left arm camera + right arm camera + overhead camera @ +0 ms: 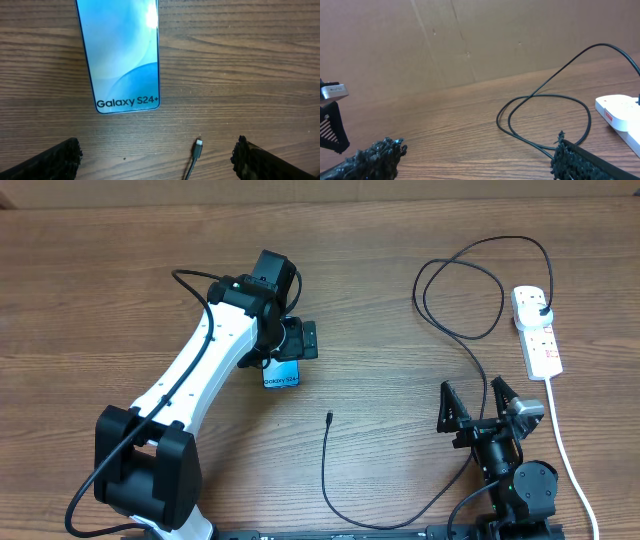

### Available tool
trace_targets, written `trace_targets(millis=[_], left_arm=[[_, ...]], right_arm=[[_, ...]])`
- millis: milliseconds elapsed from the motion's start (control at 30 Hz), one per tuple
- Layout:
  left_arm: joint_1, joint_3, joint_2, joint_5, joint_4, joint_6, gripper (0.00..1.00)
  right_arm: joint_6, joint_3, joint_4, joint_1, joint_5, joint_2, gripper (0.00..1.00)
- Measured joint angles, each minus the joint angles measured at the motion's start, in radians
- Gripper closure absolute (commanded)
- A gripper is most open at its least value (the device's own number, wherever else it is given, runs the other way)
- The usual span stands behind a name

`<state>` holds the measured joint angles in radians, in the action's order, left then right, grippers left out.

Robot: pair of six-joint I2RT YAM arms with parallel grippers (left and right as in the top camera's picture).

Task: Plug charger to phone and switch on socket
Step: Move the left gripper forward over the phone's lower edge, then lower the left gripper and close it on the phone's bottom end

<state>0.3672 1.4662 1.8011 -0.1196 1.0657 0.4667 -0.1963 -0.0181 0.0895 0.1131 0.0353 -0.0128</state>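
While hanging released as left gripper (157, 150), flanking the charger (198, 146) tip and facing the phone (122, 55) just ahead.

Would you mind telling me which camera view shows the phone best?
The left wrist view: the phone is seen close up, screen lit and Galaxy lettering readable, though its far end is cropped. Overhead, only one end peeks out beneath the left arm. The right wrist view does not show it.
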Motion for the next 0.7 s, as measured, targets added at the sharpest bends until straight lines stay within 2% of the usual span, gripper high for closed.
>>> trace_targets(millis=[700], left_arm=[[0.0,0.0,0.0,0.065,-0.031,0.051,0.0]], right_arm=[[0.0,0.0,0.0,0.0,0.0,0.0,0.0]])
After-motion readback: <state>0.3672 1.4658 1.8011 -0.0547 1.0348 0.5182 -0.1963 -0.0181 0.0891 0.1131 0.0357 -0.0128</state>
